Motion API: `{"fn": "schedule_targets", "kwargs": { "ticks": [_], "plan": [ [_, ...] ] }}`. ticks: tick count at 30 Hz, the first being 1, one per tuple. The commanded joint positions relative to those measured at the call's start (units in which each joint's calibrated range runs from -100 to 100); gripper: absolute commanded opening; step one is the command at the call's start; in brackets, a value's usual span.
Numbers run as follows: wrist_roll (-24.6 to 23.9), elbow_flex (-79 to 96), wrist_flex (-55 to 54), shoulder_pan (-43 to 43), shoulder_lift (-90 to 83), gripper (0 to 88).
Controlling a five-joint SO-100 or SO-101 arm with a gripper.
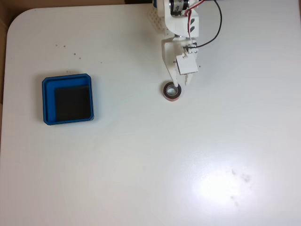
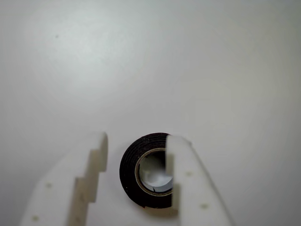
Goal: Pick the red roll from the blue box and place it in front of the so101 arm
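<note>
Across the fixed view spreads a glossy white table (image 1: 141, 165) with a rounded upper-left corner, a bright glare patch at lower right and a few dark specks near the upper left; a strip of brown floor shows along the left edge. At mid-left sits the blue box (image 1: 67, 100), a shallow square plastic tray with rounded corners and a black floor. From the top edge the so101 arm (image 1: 178, 28) reaches down, white plastic trailing red and black wires. Its gripper (image 1: 180, 85) stands spread, one finger tip over the ring's hole, the other outside. The red roll (image 1: 171, 91) lies flat on the table, well apart from the box. The wrist view shows the pale inner core (image 2: 149, 172) and stepped finger edges (image 2: 91, 174).
</note>
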Motion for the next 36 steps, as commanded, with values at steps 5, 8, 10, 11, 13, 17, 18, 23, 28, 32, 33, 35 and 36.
{"fn": "schedule_targets", "kwargs": {
  "ticks": [5,8,10,11,13,17,18,23,28,32,33,35,36],
  "plan": [
    [0.31,12.34,-0.52,-0.57,-18.30,11.3],
    [0.31,15.85,-0.52,-0.57,-23.99,11.3],
    [0.31,18.00,-0.52,-0.57,-26.58,11.3],
    [0.31,18.99,-0.52,-0.57,-27.67,11.3],
    [0.22,20.79,-0.52,-0.57,-29.34,11.3],
    [0.13,24.11,-1.10,-0.57,-31.35,11.3],
    [0.13,24.74,-1.84,-0.57,-31.35,11.3],
    [0.22,28.61,-8.36,-0.57,-31.35,11.3],
    [0.22,30.67,-9.84,-0.57,-31.35,11.3],
    [0.04,30.76,-9.60,-0.57,-31.18,11.3],
    [0.31,30.76,-9.60,-0.57,-31.09,11.3],
    [0.31,30.76,-9.60,-0.57,-31.09,11.3],
    [0.31,30.76,-9.60,-0.28,-31.09,11.3]
  ]
}}
